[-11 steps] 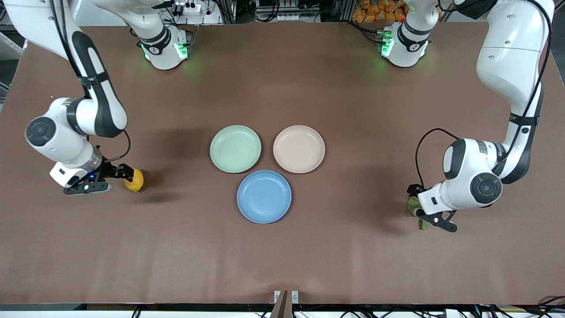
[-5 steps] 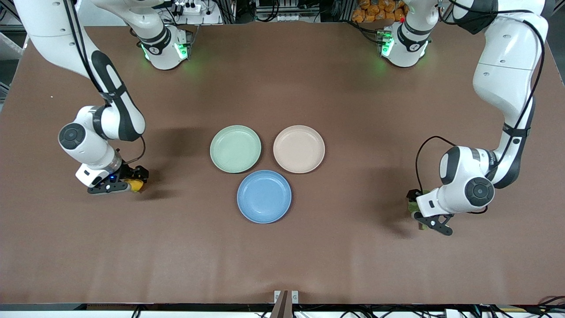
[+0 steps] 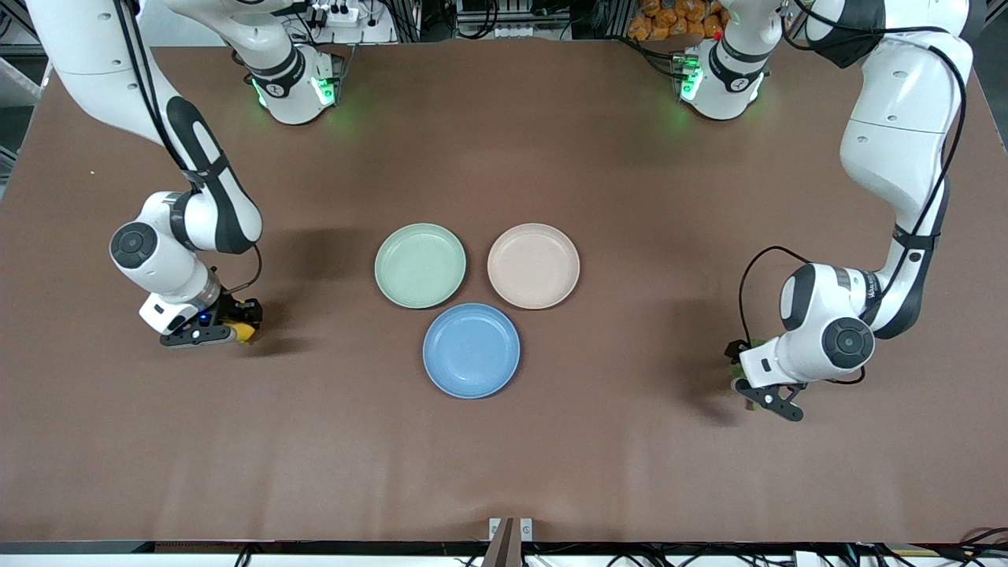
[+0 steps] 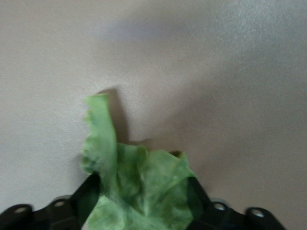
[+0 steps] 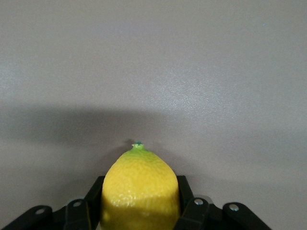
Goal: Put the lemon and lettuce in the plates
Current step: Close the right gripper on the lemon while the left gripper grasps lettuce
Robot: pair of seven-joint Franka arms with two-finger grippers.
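Observation:
The yellow lemon (image 5: 139, 196) sits between the fingers of my right gripper (image 5: 140, 181), which is shut on it, low at the table near the right arm's end (image 3: 236, 324). A little of the lemon (image 3: 246, 334) shows past the gripper in the front view. My left gripper (image 4: 144, 181) is closing on the crinkled green lettuce (image 4: 139, 191) at the table near the left arm's end (image 3: 746, 379). The leaf is bunched up, with one edge standing up. The blue plate (image 3: 471, 350) and the beige-pink plate (image 3: 533, 265) lie empty mid-table.
A pale mint-green plate (image 3: 420, 264) lies empty beside the beige-pink plate, toward the right arm's end. The blue plate lies nearer the front camera than both. Bare brown table separates each gripper from the plates.
My right gripper moved toward the plates and over the lemon, which was beside its fingertips and is now between them. My left gripper shifted slightly over the lettuce.

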